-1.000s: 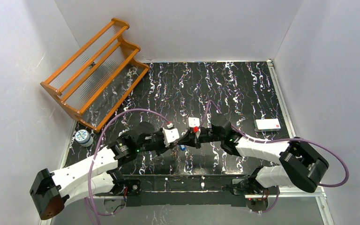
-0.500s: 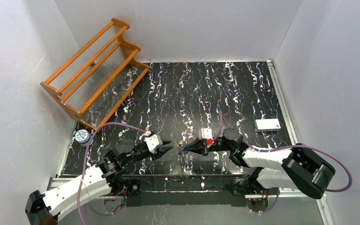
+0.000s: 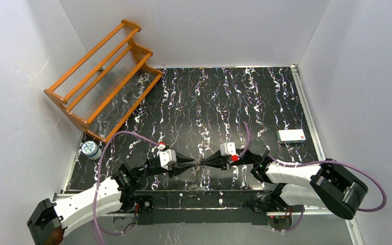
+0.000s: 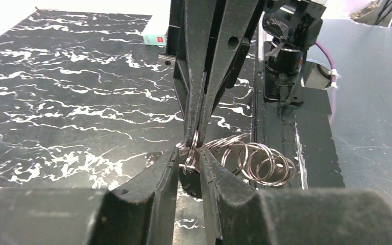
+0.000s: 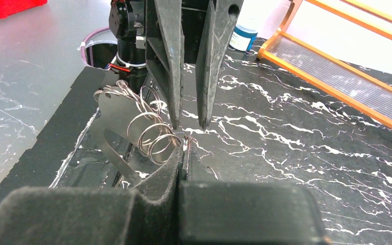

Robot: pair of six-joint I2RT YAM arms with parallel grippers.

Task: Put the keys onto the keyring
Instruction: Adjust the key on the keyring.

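Note:
A bunch of several thin metal split rings (image 4: 255, 158) hangs between my two grippers well above the black marbled mat (image 3: 209, 102). It also shows in the right wrist view (image 5: 150, 135), with a flat metal tab (image 5: 113, 120) hanging from it. My right gripper (image 5: 185, 148) is shut on the edge of one ring. My left gripper (image 4: 188, 153) faces it tip to tip, its jaws slightly apart, straddling that same ring. In the top view the left gripper (image 3: 193, 164) and right gripper (image 3: 204, 164) meet near the mat's front edge. No coloured key heads or white oval loop show.
An orange wooden rack (image 3: 102, 76) leans at the back left. A small round tin (image 3: 89, 149) stands at the mat's left edge. A white card with a red mark (image 3: 291, 135) lies at the right. Grey walls close in the sides and back.
Both grippers have drawn back toward the near edge of the mat. The left gripper parted from the right one, then moved right again, and now its tips meet the right gripper's.

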